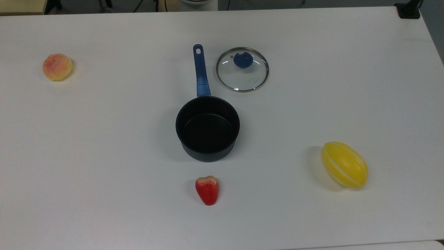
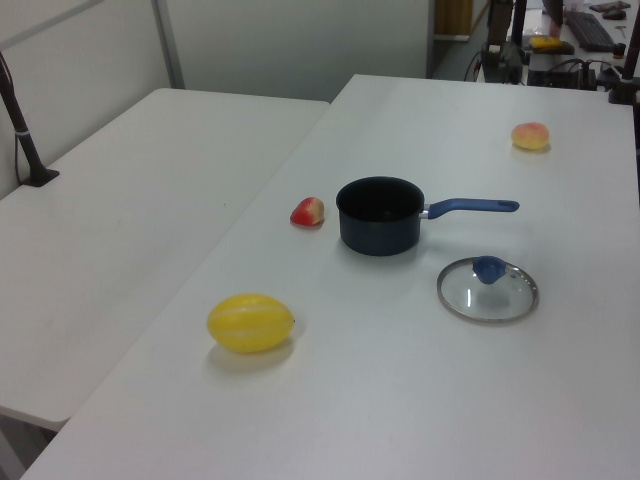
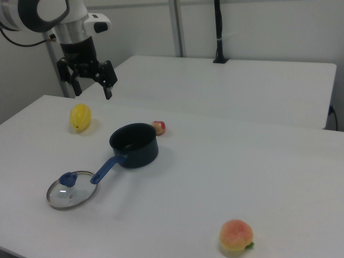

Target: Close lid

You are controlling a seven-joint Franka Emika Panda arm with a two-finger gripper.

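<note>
Top view: we saw the lid [image 1: 242,69] flat on the white table [image 1: 104,139], knob up, just right of the saucepan's blue handle [image 1: 201,71] and apart from the uncovered black saucepan [image 1: 207,128]. Right view: we found the gripper [image 3: 92,89] high above the table with fingers spread, grasping nothing.

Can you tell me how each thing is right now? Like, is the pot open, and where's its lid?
saucepan: open, empty, upright on the table.
lid: off the pot, lying flat on the table beside the blue handle, knob up.
tool: open, empty, up in the air away from the lid.
</note>
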